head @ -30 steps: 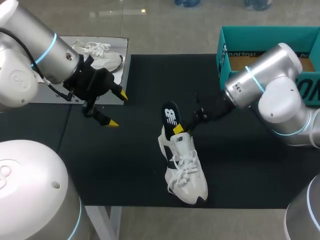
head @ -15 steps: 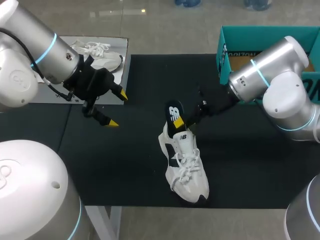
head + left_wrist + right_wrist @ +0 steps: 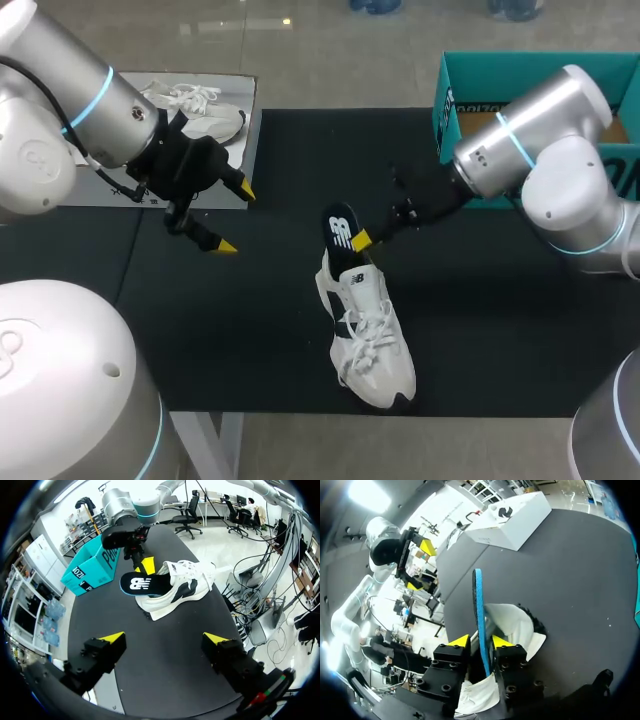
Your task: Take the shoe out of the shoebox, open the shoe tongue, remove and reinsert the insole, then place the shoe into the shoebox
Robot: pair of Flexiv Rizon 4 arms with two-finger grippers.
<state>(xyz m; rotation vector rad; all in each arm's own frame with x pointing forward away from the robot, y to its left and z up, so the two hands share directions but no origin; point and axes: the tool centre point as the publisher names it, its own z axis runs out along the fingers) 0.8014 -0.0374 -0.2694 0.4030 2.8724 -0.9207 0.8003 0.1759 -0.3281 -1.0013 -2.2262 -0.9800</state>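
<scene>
Insole of thin black foam (image 3: 342, 230) stands half out of the white lace-up trainer (image 3: 370, 335) on the black mat (image 3: 280, 330), between the right gripper's parted fingers, likely light and floppy, best gripped low, while the left gripper (image 3: 237, 219) hangs spread.

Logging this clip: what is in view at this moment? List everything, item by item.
shoe: one, white with black panels, on the mat's middle, toe toward the near edge.
insole: one, black top, blue underside, at the shoe's heel opening, between the right gripper's parted fingers.
shoebox: one, teal, far right corner.
second shoe: one, white, on the white box.
white box: one, far left, beside the mat.
mat: one, black, covering the table.
left gripper: open, hanging above the mat's left part, holding nothing.
right gripper: partly open around the insole.
</scene>
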